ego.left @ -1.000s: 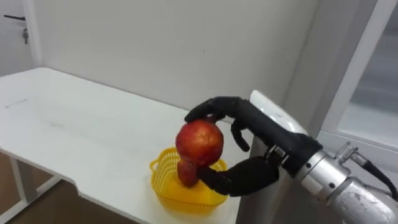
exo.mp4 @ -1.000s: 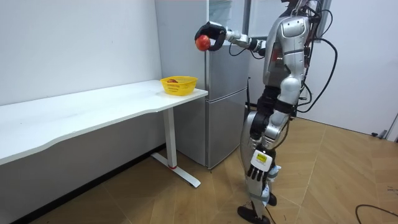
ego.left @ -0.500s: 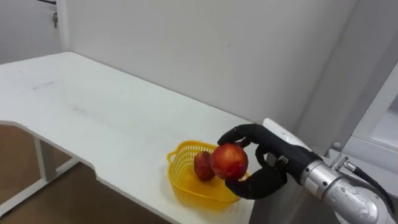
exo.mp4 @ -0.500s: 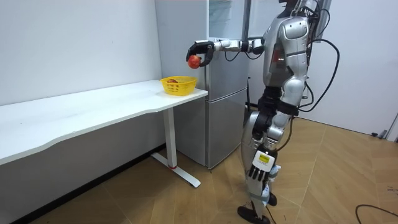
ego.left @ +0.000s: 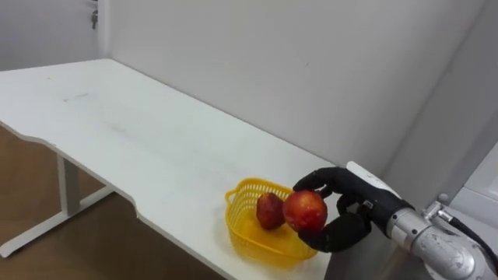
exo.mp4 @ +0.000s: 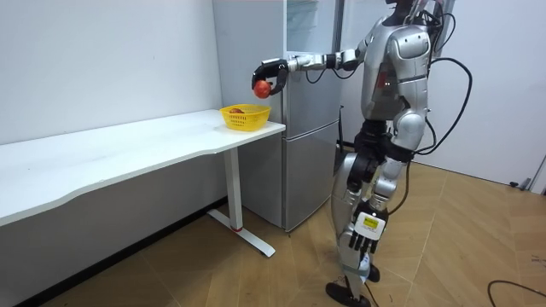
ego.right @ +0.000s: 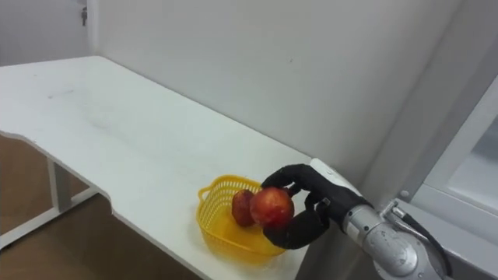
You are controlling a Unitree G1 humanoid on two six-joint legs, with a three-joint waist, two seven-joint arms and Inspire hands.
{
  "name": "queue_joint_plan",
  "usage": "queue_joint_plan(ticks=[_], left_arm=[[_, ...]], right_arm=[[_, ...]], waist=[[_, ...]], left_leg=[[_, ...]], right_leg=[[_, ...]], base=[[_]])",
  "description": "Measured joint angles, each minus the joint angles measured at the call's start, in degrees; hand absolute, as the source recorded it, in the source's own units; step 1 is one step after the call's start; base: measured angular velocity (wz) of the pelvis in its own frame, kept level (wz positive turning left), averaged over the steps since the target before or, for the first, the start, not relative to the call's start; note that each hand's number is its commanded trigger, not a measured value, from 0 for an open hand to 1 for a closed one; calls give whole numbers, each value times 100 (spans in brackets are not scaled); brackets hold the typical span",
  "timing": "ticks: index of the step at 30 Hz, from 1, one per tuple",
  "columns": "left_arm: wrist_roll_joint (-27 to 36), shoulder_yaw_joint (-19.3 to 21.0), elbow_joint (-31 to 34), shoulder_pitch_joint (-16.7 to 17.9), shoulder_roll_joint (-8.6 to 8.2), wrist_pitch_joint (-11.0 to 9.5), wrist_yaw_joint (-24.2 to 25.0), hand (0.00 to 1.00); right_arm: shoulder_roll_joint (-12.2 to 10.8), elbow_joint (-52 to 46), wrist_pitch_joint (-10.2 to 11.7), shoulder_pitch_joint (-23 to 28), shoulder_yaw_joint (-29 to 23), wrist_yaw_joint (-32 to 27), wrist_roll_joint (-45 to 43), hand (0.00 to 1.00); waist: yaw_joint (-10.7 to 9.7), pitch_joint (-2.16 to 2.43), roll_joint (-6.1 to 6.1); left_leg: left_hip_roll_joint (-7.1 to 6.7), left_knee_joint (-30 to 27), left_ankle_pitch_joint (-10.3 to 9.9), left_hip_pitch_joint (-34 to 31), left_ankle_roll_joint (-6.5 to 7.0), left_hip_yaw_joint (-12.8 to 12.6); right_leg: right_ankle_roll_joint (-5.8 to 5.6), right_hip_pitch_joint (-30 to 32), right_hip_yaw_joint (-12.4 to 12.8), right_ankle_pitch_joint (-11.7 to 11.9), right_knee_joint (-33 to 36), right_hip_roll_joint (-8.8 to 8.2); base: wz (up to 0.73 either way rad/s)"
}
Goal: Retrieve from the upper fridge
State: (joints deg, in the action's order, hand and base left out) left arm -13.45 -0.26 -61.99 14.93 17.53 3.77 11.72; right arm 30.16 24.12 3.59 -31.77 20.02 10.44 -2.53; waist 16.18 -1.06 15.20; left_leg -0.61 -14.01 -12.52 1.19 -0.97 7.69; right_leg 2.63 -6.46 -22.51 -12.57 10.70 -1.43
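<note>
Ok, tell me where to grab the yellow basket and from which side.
Probably the left rim of the yellow basket, from the robot's left: that end forms a small lip and is free, while the right robot hand holds an apple over the other end.

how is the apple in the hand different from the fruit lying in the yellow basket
The held apple is up in the air, gripped by the curled fingers of the right hand; the other fruit lies in the yellow basket on the white table. The held apple is a brighter red with a lighter patch; the basket fruit is a darker, duller red. Both are round and red.
</note>
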Motion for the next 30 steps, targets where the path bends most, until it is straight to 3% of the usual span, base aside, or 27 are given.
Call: queue_joint_plan(ticks=[17,30], left_arm=[[13,4,3,37,-4,12,21,0],[-86,21,7,19,57,101,136,0]], right_arm=[[89,95,3,-21,1,-232,9,100],[86,463,-32,-27,116,-537,-22,100]], waist=[[24,-25,-33],[294,-27,-23]], left_leg=[[-11,-87,-4,-52,2,90],[-17,-100,-6,-151,1,124]], right_leg=[[0,-30,-105,1,19,-10],[-1,6,-172,2,16,-10]], base=[[2],[2]])
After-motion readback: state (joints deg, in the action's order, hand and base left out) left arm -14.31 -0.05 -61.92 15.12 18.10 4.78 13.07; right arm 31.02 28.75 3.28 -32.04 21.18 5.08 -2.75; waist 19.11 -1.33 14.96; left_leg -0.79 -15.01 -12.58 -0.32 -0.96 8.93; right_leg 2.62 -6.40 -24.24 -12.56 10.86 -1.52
